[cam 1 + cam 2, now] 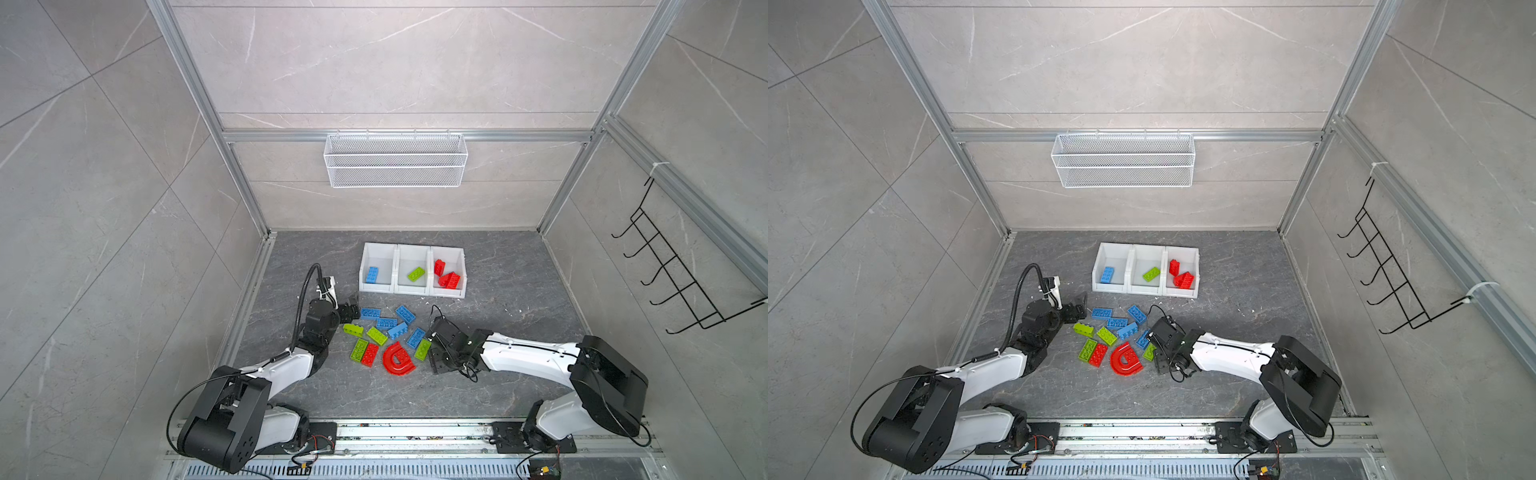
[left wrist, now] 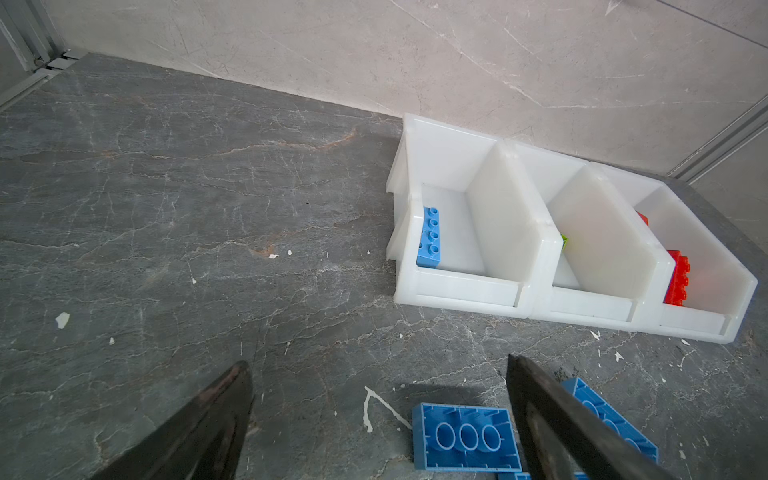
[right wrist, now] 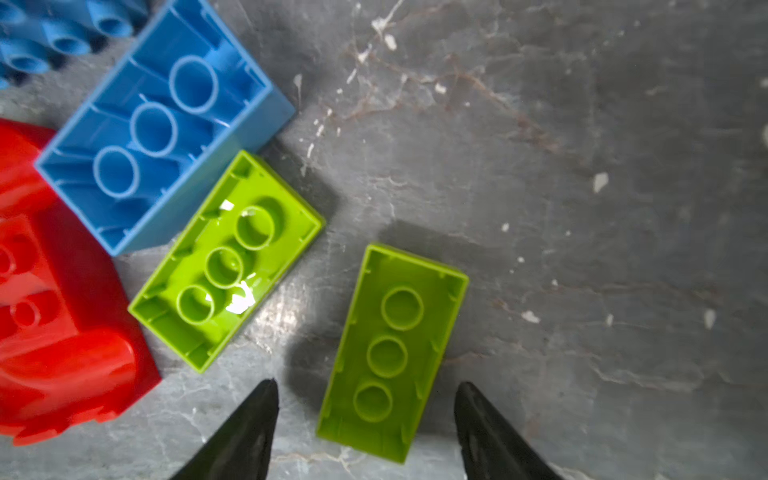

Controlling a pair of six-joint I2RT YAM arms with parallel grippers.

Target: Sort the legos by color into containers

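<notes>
Both grippers stand spread, and neither pinches anything. Nearest your edge of the tabletop (image 1: 374, 399), the right gripper (image 3: 366, 383) hangs low over a lime green brick (image 3: 390, 353) that lies underside up. Its fingers flank the brick's near end with a gap on each side.

Just beside that brick you see a second green brick (image 3: 226, 262), also underside up, then an upturned blue brick (image 3: 162, 124) and the red arches (image 1: 398, 359). All of these belong to the loose legos (image 1: 386, 334) scattered about the middle of the tabletop, with blue ones on the far side of the pile and green and red on the near side.

At the pile's left end the left gripper (image 2: 378, 360) hovers wide open above the tabletop. The leftmost blue brick (image 2: 465, 436) lies underside up below it, close to one finger.

Farther on, toward the far edge, the containers (image 1: 411, 290) stand in a row. The left one holds a single blue brick (image 1: 371, 275), the middle one a single green brick (image 1: 416, 274), and the right one the sorted red bricks (image 1: 446, 276). Beyond them, on the back wall, hangs a wire basket (image 1: 395, 166).
</notes>
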